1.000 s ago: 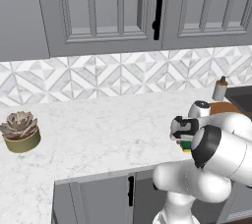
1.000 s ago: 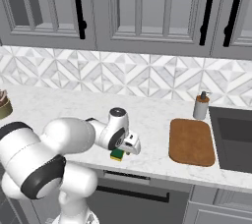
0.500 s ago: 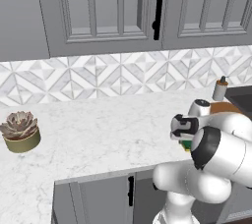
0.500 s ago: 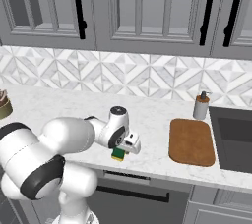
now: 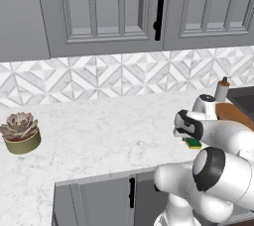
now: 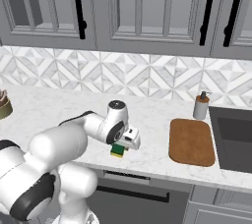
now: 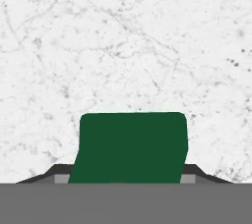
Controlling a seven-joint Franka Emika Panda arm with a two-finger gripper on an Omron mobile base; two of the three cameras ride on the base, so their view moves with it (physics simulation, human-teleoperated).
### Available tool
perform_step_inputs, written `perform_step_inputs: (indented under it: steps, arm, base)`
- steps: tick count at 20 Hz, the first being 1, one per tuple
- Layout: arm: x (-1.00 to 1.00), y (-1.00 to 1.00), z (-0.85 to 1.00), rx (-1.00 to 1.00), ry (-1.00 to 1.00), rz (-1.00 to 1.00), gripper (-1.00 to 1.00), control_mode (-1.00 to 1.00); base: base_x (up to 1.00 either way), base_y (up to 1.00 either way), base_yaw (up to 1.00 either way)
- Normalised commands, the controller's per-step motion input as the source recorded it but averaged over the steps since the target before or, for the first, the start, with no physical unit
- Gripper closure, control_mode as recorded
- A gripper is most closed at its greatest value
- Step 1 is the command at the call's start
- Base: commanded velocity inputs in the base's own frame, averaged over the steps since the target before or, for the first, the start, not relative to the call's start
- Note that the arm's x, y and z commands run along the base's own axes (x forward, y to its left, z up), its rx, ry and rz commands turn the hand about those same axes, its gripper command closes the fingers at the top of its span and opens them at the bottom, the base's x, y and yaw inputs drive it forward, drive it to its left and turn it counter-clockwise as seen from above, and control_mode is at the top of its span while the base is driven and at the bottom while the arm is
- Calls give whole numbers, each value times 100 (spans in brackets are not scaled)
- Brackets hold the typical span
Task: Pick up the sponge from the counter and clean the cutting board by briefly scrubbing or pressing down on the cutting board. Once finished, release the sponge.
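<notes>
Pinching the sponge across its short sides, the gripper sits low at the front edge of the counter, jaws closed on the block. In the hand view the green top lies at 6 o'clock, between the fingertips, its long axis running 12 to 6. The board lies well apart at 3 o'clock in the right base view, so the carry likely goes that way.

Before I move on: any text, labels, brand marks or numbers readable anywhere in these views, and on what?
None readable.
The soap dispenser, sponge, cutting board, plant pot and cabinet doors all show plain surfaces with no lettering.
</notes>
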Motion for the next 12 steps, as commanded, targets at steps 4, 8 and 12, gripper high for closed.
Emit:
perform_step_inputs:
  steps: [4, 8, 12]
  arm:
    - [-1, 0, 34, 0, -3, 1, 100, -100]
    - [0, 0, 31, 0, -7, 2, 100, -100]
    - [0, -2, 24, 0, -1, 0, 100, -100]
  base:
    - [0, 0, 0]
    - [0, 0, 0]
    - [0, 0, 0]
